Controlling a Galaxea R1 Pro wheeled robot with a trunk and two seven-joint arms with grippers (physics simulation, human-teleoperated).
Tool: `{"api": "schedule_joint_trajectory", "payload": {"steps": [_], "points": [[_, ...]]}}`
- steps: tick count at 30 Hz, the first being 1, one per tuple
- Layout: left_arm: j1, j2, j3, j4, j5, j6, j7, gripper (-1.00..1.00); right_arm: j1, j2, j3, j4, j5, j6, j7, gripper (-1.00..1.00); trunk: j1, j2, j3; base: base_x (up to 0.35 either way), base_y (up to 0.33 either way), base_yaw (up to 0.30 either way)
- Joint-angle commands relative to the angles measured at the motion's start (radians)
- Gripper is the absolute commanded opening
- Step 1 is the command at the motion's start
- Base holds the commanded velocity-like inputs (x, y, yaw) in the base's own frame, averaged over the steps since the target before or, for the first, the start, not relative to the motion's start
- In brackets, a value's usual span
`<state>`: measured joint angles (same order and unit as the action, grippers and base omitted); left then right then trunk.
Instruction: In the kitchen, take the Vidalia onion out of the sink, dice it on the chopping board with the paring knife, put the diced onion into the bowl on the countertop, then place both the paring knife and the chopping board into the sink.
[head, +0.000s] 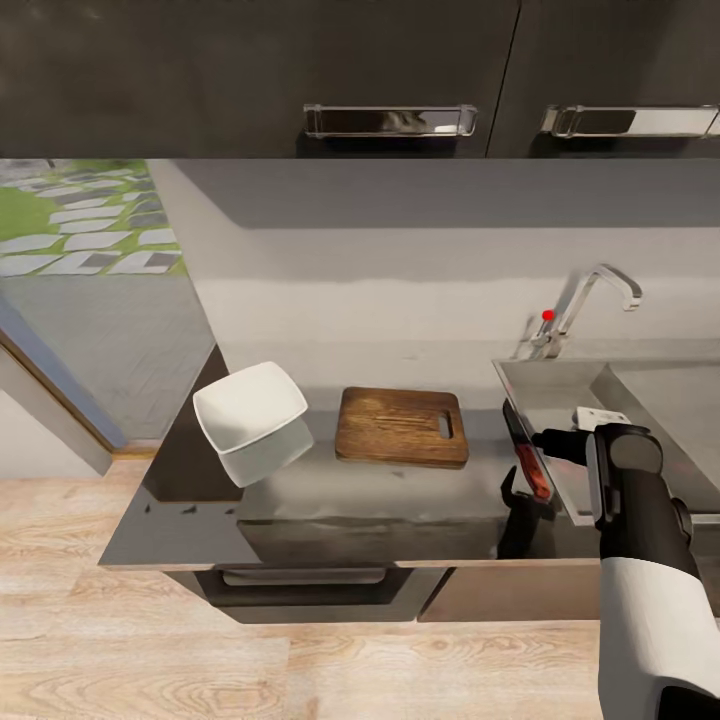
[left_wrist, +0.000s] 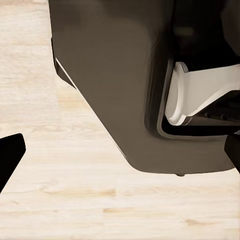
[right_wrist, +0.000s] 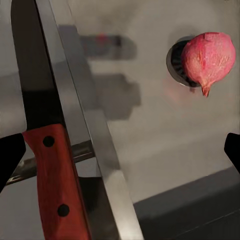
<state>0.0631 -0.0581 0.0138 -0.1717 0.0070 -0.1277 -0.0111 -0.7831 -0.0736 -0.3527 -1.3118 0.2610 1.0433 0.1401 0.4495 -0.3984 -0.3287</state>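
Note:
The paring knife (head: 527, 452), dark blade and red handle, lies on the countertop (head: 400, 492) along the sink's (head: 560, 385) left rim. My right gripper (head: 531, 470) hovers open over it, one finger on each side. In the right wrist view the knife (right_wrist: 47, 150) sits left of the sink rim, and my right gripper (right_wrist: 120, 155) spans both rim and basin. The pinkish-red Vidalia onion (right_wrist: 209, 56) rests in the sink (right_wrist: 150, 125) by the drain. The chopping board (head: 401, 427) lies bare left of the knife. The white bowl (head: 250, 408) stands further left. My left gripper (left_wrist: 120, 152) hangs open.
A chrome faucet (head: 590, 300) with a red knob rises behind the sink. Dark upper cabinets (head: 390, 80) with steel handles hang above the counter. Pale wood floor (head: 300, 660) runs along the counter front. My own dark base (left_wrist: 125, 85) sits above the floor in the left wrist view.

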Motion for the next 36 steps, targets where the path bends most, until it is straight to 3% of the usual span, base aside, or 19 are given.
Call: {"api": "schedule_joint_trajectory", "payload": {"steps": [1,36], "points": [[0.001,0.0,0.001,-0.002,0.001,-0.001,-0.001,1.0,-0.001,0.0,-0.001,-0.001,0.011,0.004,0.01,1.0,0.001,-0.002,-0.001,-0.004,-0.003,0.0],[0.001,0.0,0.001,-0.002,0.001,-0.001,-0.001,1.0,-0.001,0.002,0.083,0.078,0.009,0.004,0.01,1.0,0.001,-0.002,-0.001,0.0,0.0,0.0]]}}
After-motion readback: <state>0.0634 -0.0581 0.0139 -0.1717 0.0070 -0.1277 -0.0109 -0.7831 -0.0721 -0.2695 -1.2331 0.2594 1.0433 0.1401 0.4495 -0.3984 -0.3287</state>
